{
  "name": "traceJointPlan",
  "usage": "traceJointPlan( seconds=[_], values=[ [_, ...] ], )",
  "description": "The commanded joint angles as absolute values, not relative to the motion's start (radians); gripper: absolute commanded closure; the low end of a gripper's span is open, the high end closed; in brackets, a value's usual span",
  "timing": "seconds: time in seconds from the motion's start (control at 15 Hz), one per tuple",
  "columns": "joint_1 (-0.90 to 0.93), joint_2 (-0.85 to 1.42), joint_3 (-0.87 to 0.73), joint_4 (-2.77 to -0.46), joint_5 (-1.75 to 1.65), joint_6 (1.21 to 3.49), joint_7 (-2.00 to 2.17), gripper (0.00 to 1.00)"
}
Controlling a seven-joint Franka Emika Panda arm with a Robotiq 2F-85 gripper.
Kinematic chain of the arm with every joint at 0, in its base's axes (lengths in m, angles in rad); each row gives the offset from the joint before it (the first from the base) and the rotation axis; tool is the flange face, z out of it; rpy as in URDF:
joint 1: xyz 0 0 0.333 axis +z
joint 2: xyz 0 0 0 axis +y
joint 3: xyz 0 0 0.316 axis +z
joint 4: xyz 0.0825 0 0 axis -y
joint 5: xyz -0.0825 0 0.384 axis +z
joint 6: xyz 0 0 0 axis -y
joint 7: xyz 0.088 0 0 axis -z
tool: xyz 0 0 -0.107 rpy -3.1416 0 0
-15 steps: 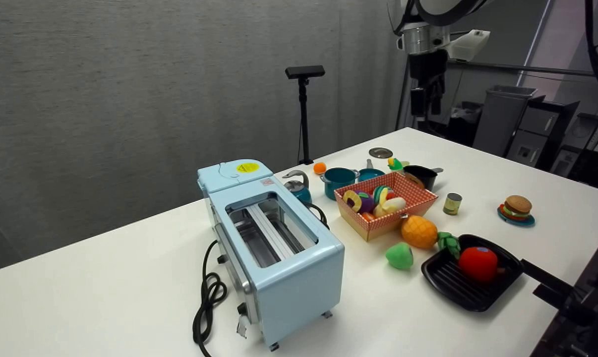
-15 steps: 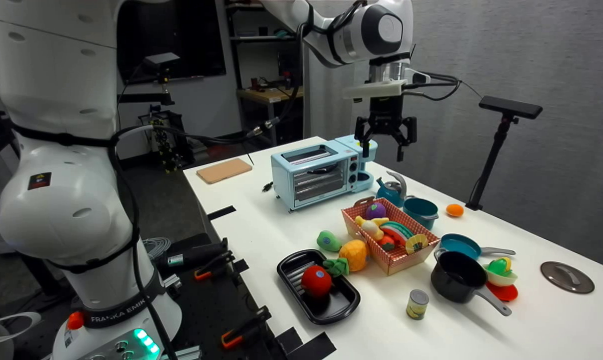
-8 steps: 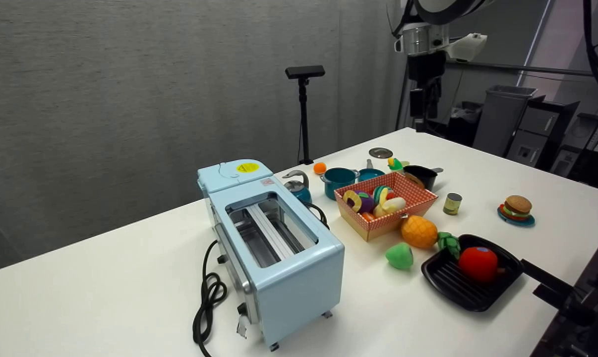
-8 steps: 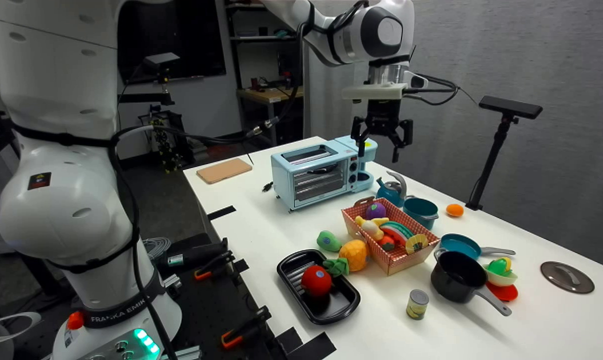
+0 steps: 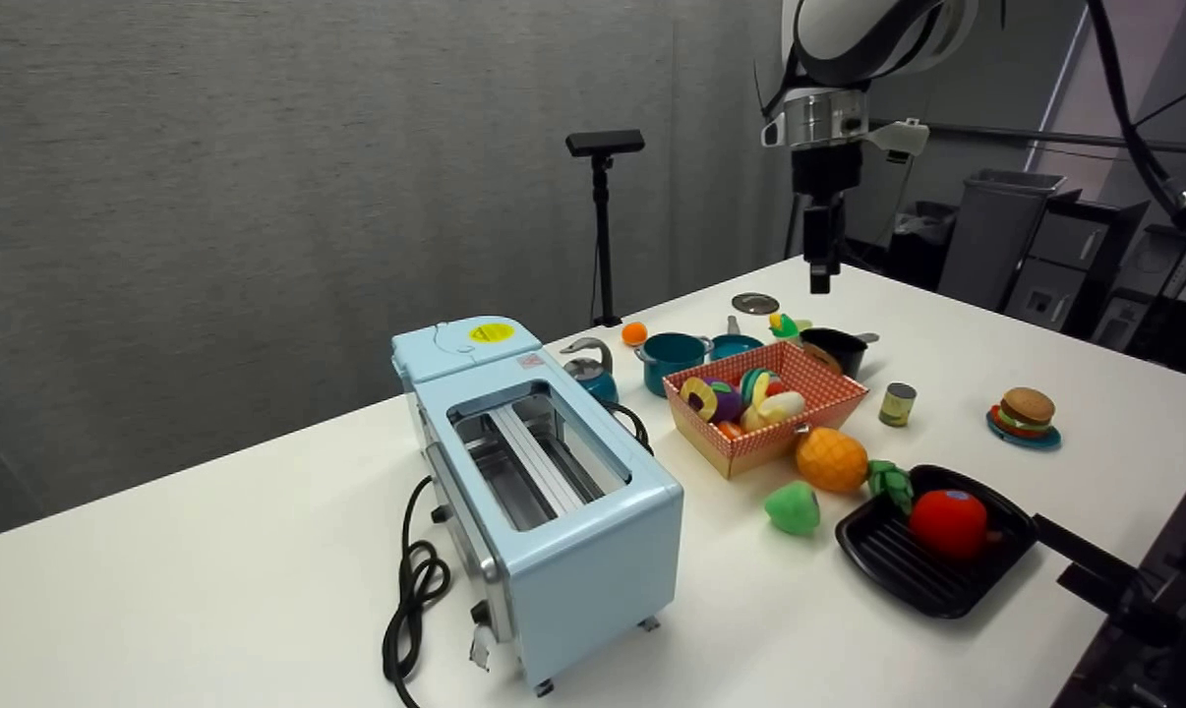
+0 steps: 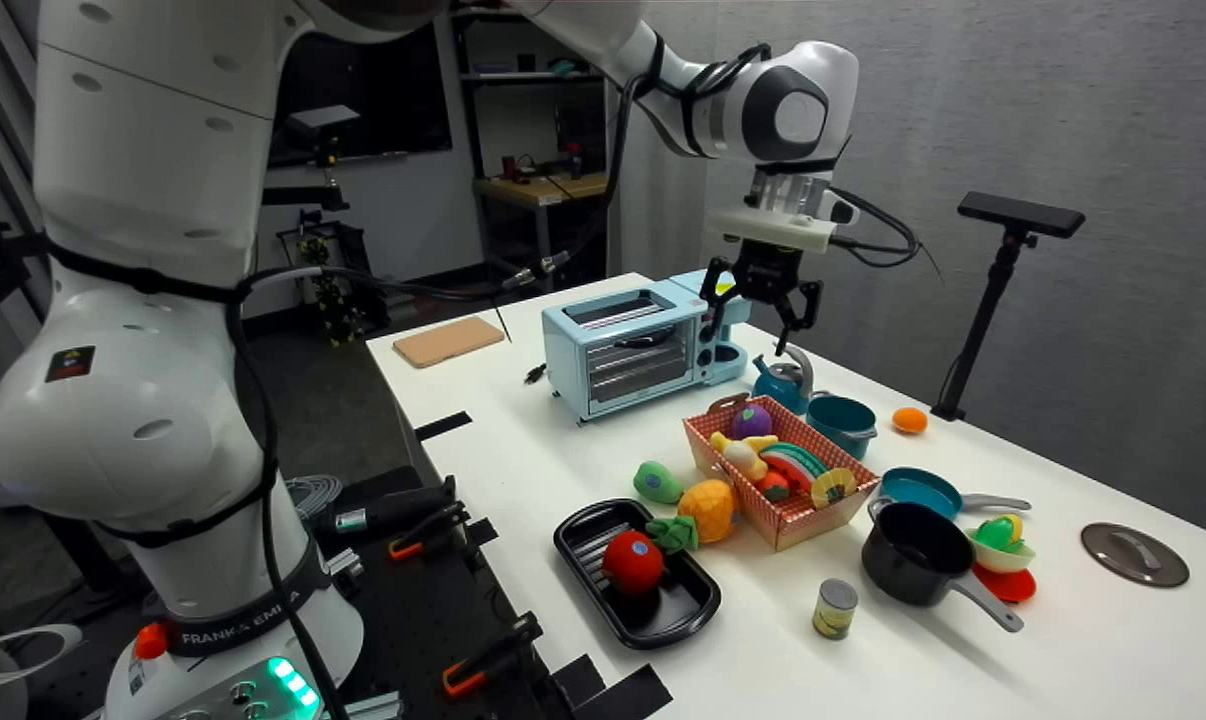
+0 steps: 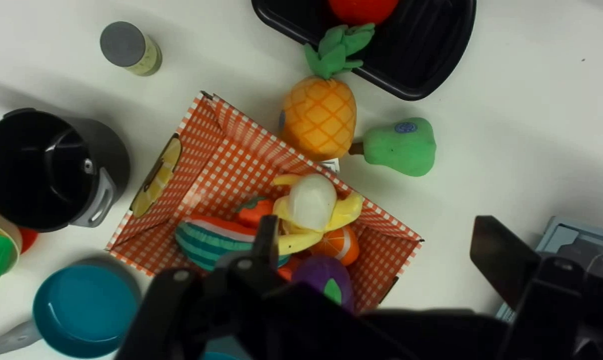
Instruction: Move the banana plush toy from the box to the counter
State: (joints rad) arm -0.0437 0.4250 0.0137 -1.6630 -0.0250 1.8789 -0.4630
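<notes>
End effector (image 6: 746, 340) spread and holding nothing, poised above the worktop (image 5: 259, 580); the transfer appears not yet begun.
The peeled-banana plush toy (image 7: 312, 205) lies inside the red gingham box (image 7: 234, 162), near a plush watermelon slice (image 7: 209, 241); no step seems done; the grasp, the lift-out and the placing on the worktop all remain.
</notes>
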Motion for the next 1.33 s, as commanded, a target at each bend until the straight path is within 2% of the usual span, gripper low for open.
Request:
traceJointPlan(
  seconds=[0.0, 0.47, 1.27],
  values=[
    [-0.092, 0.528, 0.035, -1.516, 0.011, 1.804, -0.544, 0.02],
    [-0.097, 0.674, 0.042, -1.323, -0.018, 1.707, -0.566, 0.02],
    [-0.079, 0.890, 0.075, -1.138, -0.043, 1.679, -0.574, 0.07]
  ],
)
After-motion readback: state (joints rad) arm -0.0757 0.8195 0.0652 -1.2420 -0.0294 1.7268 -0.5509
